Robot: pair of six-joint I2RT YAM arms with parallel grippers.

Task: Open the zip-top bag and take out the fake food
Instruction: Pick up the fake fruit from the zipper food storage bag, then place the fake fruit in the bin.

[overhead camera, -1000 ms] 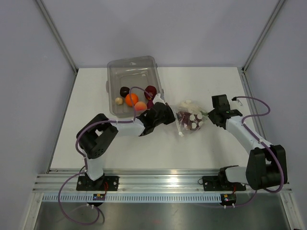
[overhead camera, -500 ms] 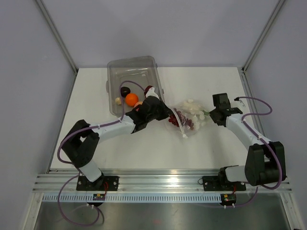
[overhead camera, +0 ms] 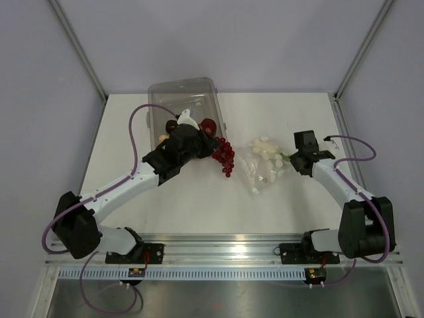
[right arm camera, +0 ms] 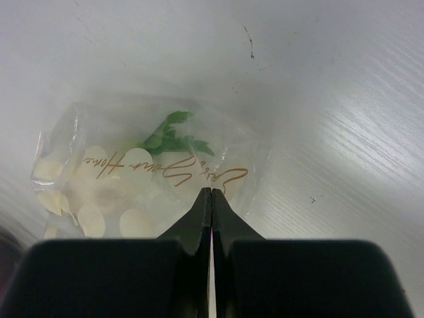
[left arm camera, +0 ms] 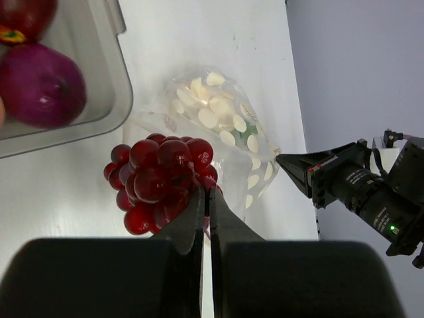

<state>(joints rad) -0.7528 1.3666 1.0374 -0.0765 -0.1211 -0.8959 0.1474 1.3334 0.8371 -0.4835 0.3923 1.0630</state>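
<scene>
The zip-top bag point(overhead camera: 265, 164), clear with white dots, lies right of centre on the table. My right gripper point(overhead camera: 288, 158) is shut on its right edge; in the right wrist view its tips point(right arm camera: 211, 193) pinch the plastic point(right arm camera: 132, 175) by the gold lettering. A green leafy piece point(right arm camera: 169, 137) shows inside. My left gripper point(overhead camera: 213, 148) is shut on a dark red bunch of grapes point(overhead camera: 225, 157), fake food held just left of the bag and outside it. In the left wrist view the grapes point(left arm camera: 159, 180) hang at the tips point(left arm camera: 207, 193), in front of the bag point(left arm camera: 222, 122).
A rigid clear bin point(overhead camera: 193, 91) stands at the back left, its corner point(left arm camera: 118, 79) close to the grapes. Inside it are a purple piece point(left arm camera: 41, 86) and a dark red piece point(overhead camera: 209, 125). My left arm hides other contents. White walls enclose the table.
My left gripper has drawn the grapes out of the bag and carried them left and back toward the bin. The bag now lies flatter. The right gripper has stayed on the bag's edge.
</scene>
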